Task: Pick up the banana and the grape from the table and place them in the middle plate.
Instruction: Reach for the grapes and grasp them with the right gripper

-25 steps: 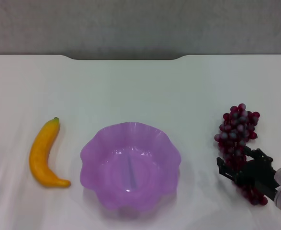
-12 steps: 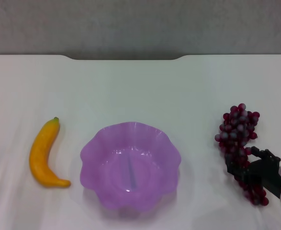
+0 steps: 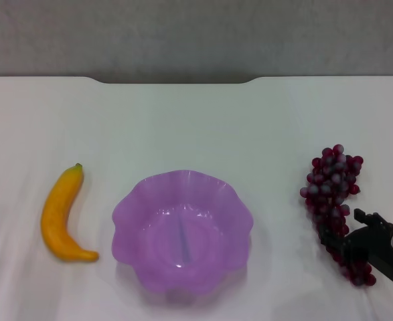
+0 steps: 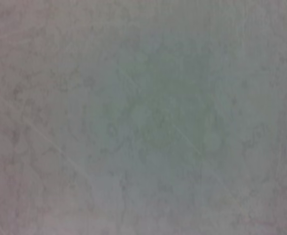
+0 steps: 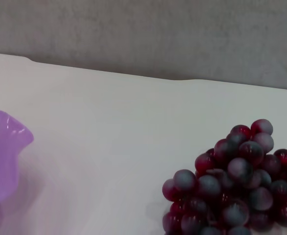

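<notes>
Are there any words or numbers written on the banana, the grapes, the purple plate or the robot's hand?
None: there is nothing to read on the banana, the grape, the middle plate, the table or the right gripper.

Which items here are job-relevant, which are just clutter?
Job:
- banana, on the table
- grape, right tool at its near end
- middle plate, nothing in it

Clutter:
- none visible; left tool not in view

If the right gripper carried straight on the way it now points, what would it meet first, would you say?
Most likely the bunch of dark red-purple grapes: the right gripper already sits at its near end, pointing along it. Actual contact is unclear.
</notes>
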Available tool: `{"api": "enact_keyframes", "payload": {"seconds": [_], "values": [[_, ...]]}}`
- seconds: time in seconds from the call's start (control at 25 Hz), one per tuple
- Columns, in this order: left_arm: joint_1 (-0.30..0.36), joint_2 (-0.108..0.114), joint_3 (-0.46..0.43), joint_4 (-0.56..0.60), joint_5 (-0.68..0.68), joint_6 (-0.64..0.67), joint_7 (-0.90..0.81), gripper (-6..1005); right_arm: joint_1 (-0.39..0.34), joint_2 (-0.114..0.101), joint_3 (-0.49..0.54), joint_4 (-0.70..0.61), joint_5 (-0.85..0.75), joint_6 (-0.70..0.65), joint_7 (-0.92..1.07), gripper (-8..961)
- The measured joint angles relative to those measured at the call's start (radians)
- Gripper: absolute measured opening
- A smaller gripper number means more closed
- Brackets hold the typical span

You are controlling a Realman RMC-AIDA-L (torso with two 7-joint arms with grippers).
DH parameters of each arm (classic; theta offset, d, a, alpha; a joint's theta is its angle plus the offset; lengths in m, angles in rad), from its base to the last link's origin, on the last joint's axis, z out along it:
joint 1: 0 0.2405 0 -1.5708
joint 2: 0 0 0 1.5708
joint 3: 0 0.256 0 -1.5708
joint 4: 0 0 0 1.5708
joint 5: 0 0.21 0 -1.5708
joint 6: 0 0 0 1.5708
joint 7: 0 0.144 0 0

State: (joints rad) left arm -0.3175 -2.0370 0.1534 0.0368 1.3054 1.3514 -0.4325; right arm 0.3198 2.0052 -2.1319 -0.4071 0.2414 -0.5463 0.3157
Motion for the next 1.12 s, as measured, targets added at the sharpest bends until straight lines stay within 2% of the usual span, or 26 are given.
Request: {"api": "enact_keyframes", "payload": {"seconds": [0.2,0.44,1.12], "values": [[-0.001,0.0,0.0,0.0,0.0,0.0,0.001,894,-0.001,0.0,-0.005,0.001,-0.002,0.003,-0.002,850],[-0.001,0.0,0.0,0.0,0.0,0.001,0.001,894,-0.003,0.0,-0.006,0.001,-0.003,0.005,-0.003,706],[0.0,0.0,0.0,0.0,0.0,0.002,0.002,893,-0.007,0.001,-0.008,0.011,-0.004,0.005,-0.008,699]]}}
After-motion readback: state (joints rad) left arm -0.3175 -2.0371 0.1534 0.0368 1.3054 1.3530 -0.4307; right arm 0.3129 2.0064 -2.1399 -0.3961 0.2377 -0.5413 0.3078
